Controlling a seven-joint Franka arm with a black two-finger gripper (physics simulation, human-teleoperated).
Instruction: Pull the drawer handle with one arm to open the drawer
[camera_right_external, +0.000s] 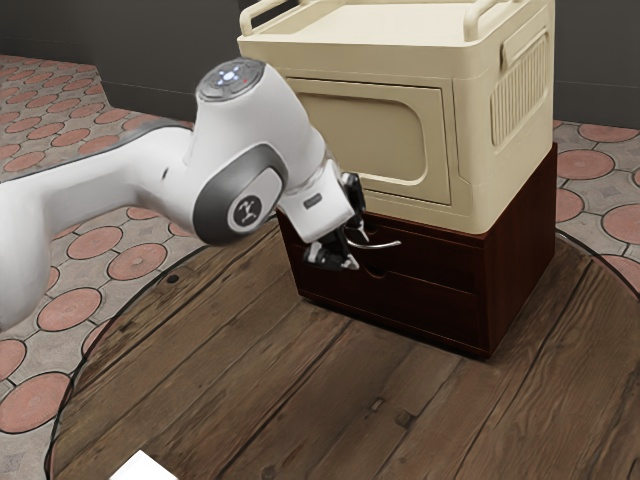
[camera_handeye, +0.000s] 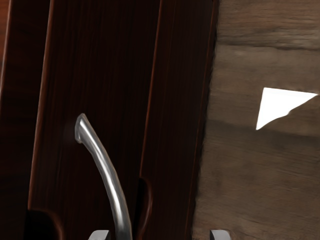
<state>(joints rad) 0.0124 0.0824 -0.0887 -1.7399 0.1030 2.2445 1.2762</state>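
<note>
One shiny handle (camera_handeye: 107, 167) is curving between my wide-open hand's (camera_right_external: 354, 252) fingers. I am gripping nothing by the brown drawer (camera_right_external: 435, 267).

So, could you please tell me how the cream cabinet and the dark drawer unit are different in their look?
The cream cabinet is pale with rounded corners; the dark drawer unit is red-brown with sharp edges.
The cream cabinet has slots on its side; the drawer unit's side is plain.
The cream cabinet sits above; the drawer unit is beneath it.
Both are box-shaped.
</note>
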